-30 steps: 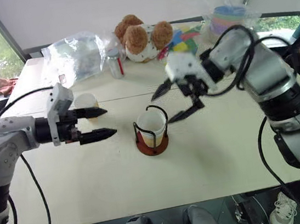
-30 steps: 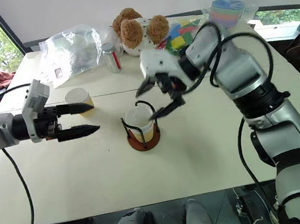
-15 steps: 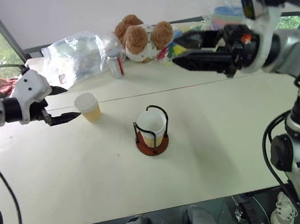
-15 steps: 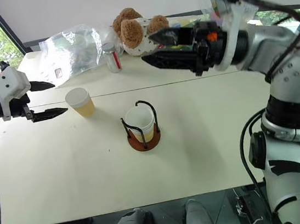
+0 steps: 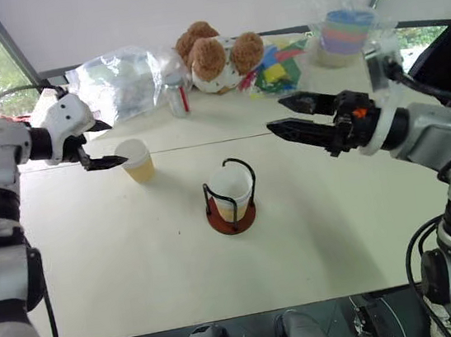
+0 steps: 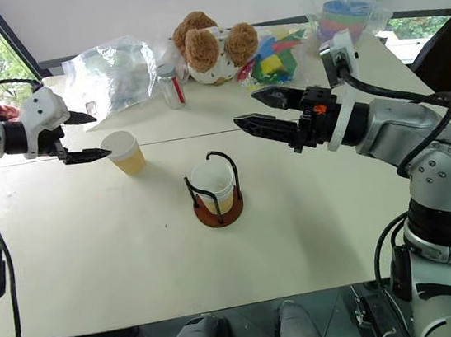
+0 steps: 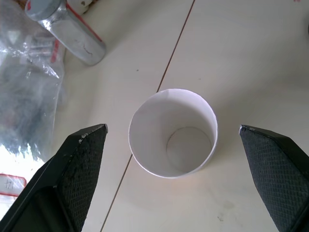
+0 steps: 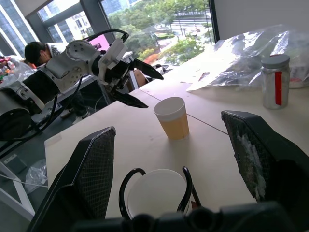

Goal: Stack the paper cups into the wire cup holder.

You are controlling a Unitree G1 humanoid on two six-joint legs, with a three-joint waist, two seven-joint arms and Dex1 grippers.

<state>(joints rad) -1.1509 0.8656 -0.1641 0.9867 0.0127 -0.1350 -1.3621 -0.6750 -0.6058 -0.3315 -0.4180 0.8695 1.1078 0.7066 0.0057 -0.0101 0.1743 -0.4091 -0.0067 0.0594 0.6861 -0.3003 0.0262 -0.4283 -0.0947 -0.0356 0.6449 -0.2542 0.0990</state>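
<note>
Beside the loose paper cup [image 5: 135, 160], left gripper [image 5: 104, 144] gapes.

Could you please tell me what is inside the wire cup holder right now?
The wire cup holder holds a yellow-orange paper cup, upright, white mouth open. Whether more cups are nested in it cannot be told; its lower part hides the base's middle.

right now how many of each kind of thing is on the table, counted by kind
loose paper cup: 1
wire cup holder with at least one paper cup nested inside: 1
plastic-wrapped pastel cup stack: 1
plush toy: 1
clear plastic bag: 1
small capped bottle: 1
pile of coloured blocks: 1
total: 7 items, plus the nested cup(s)
</note>
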